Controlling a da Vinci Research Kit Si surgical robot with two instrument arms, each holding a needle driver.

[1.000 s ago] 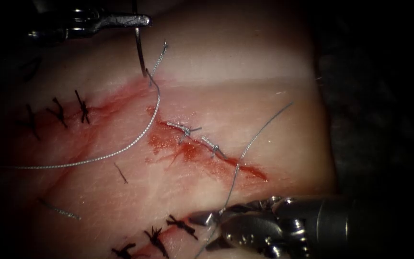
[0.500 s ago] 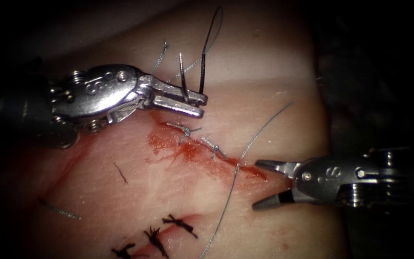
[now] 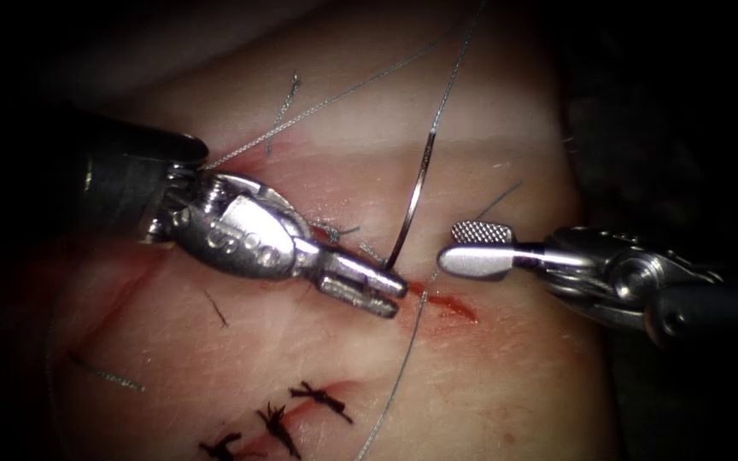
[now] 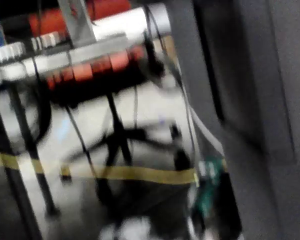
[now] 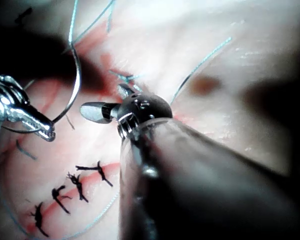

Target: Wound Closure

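The left steel gripper [image 3: 383, 293], clamping the thin curved steel needle [image 3: 414, 198] near its middle, is moving down onto the red cut [image 3: 442, 300]; the right steel gripper [image 3: 473, 248] is rising, jaws apart.

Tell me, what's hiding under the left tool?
The left tool, shut on the needle near its middle, lies over the cut and red fluid. Two stitches peek out beside it. The rest beneath is covered.
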